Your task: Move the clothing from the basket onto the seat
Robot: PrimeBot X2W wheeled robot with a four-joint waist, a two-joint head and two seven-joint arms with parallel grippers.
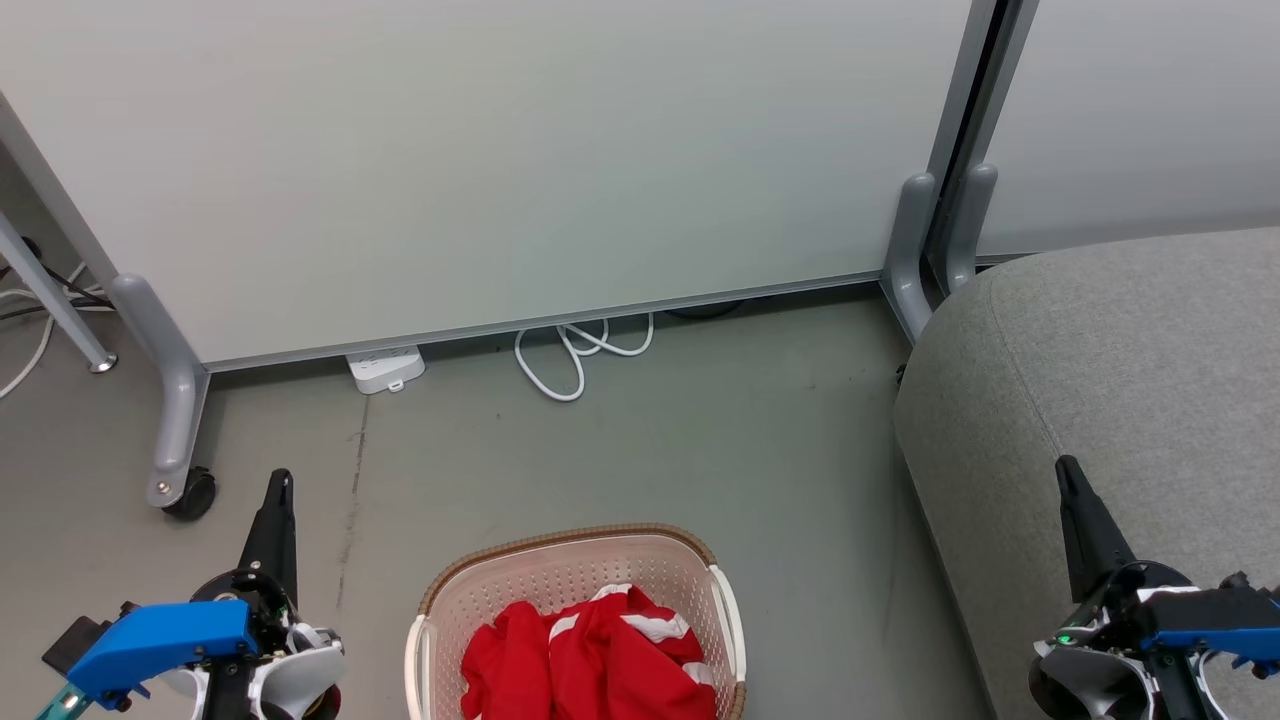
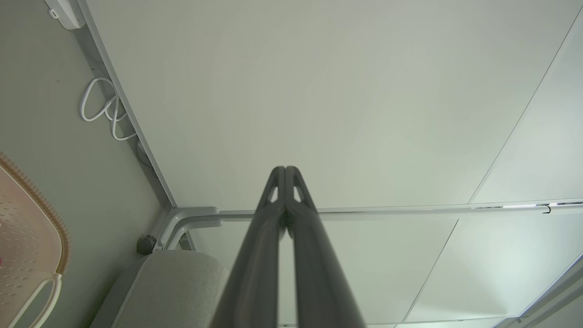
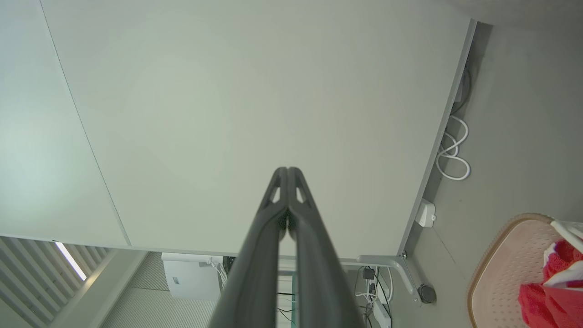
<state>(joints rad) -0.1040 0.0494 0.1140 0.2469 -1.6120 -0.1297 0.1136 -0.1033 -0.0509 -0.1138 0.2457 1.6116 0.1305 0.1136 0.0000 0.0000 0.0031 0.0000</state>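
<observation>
The red clothing [image 1: 590,660] with white trim lies bunched inside the cream basket [image 1: 570,570], which stands on the floor at the bottom middle of the head view. A corner of the basket [image 3: 505,269] with the clothing [image 3: 553,287] also appears in the right wrist view. The grey seat [image 1: 1110,380] fills the right side. My left gripper [image 1: 282,482] hangs left of the basket, shut and empty. My right gripper [image 1: 1066,467] hovers over the seat's front part, shut and empty. Both wrist views show the fingertips [image 2: 284,169] pressed together [image 3: 288,170].
A pale partition panel [image 1: 500,150] on grey feet with a caster [image 1: 190,492] stands behind the basket. A white power strip [image 1: 386,368] and a looped white cable [image 1: 575,355] lie at its base. Bare grey floor [image 1: 700,440] separates the basket from the panel.
</observation>
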